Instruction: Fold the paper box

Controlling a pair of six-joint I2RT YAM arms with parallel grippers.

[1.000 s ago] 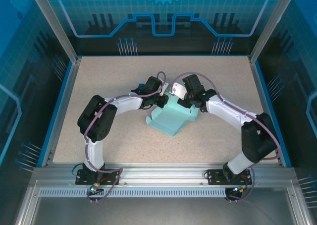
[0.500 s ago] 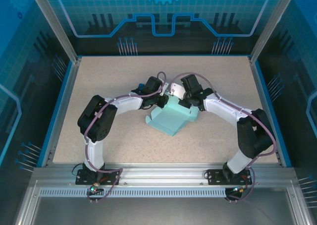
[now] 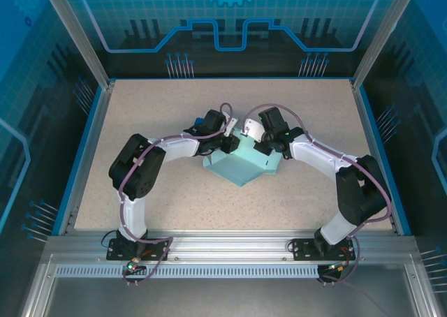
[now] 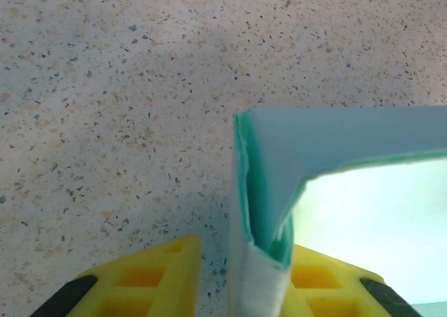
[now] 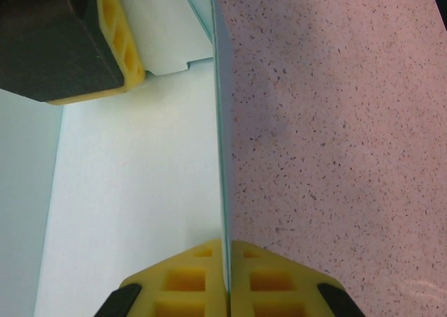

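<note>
**A:** Where is the box?

**B:** The pale teal box (image 3: 241, 167) lies near the middle of the speckled table (image 3: 140, 114). It is partly folded, and from above one corner points toward 6 o'clock.

**A:** And the arms?

**B:** Both reach in from the near edge and meet at the box's far side. The left gripper (image 3: 228, 143) is at the box's 11 o'clock. The right gripper (image 3: 263, 148) is at its 1 o'clock.

**A:** Is the left one gripping?

**B:** Its yellow fingers (image 4: 150, 278) stand apart, with a doubled-over flap upright between them. Bare table shows between the flap and the finger at 9 o'clock. The flap sits against the other finger.

**A:** And the right?

**B:** Its fingers (image 5: 185, 278) are pressed together on a thin upright wall of the box. In its wrist view the wall is edge-on, a line running toward 12 o'clock. A pale panel of the box lies at the wall's 9 o'clock, and bare table at its 3 o'clock. The other gripper's yellow finger shows at 10 o'clock, over the paper.
</note>
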